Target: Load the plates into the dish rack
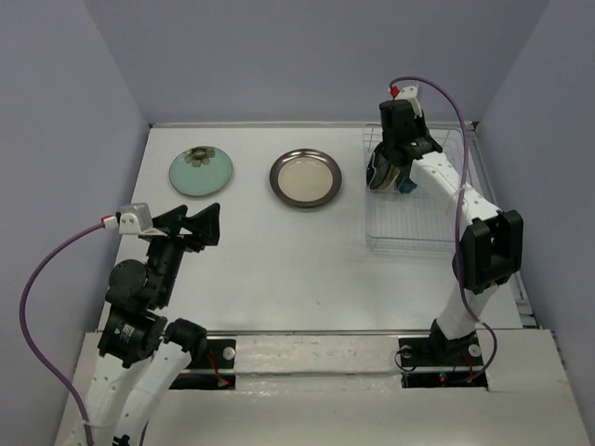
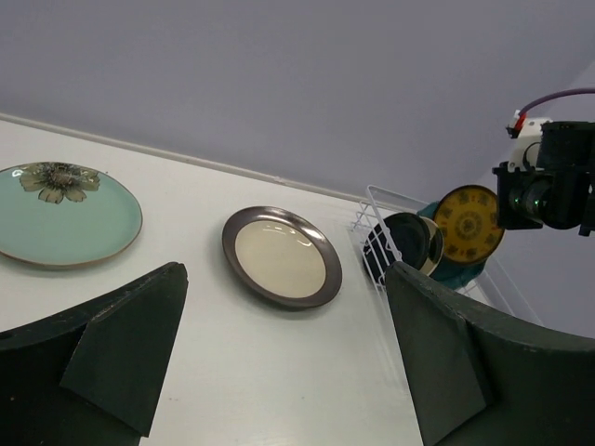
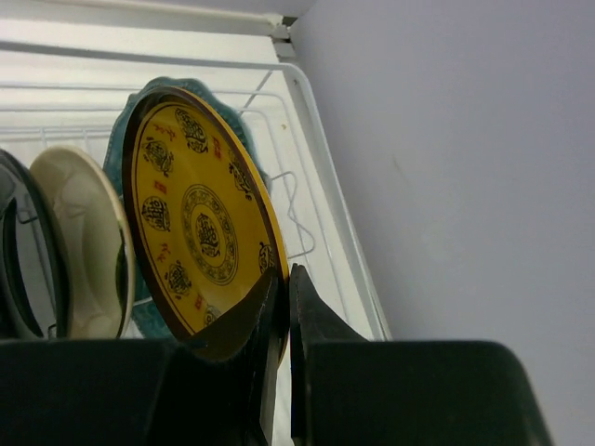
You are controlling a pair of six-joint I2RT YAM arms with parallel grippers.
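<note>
My right gripper (image 3: 288, 274) is shut on the rim of a yellow-orange plate (image 3: 200, 223) and holds it upright over the white wire dish rack (image 3: 325, 186). In the rack a scalloped teal plate (image 3: 186, 88) stands behind it, with a cream plate (image 3: 84, 242) and a black plate (image 3: 14, 251) to its left. In the top view the right gripper (image 1: 402, 167) is at the rack's (image 1: 418, 228) far end. A mint flower plate (image 1: 200, 172) and a silver metal plate (image 1: 305, 177) lie flat on the table. My left gripper (image 1: 200, 223) is open and empty, near of them.
The left wrist view shows the mint plate (image 2: 65, 214), the silver plate (image 2: 282, 255), the rack (image 2: 370, 209) and the yellow plate (image 2: 469, 223) in the right gripper (image 2: 544, 186). Grey walls enclose the white table on three sides; the rack sits near the right wall.
</note>
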